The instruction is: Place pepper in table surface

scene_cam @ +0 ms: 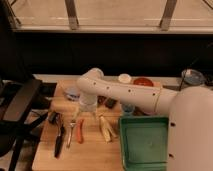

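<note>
one camera view, looking down on the tabletop (95, 155). the gripper (83, 114) hangs below the white arm's wrist, low over the wood; whether it is spread or pinching anything i cannot tell. the pepper (80, 131) lies just on the camera side of it, far tip right at the gripper, long axis running from there toward the near edge, alongside the fork (71, 129). it looks to be resting on the wood, well outside the green tray (145, 147), so lowering the gripper to it seems next.
</note>
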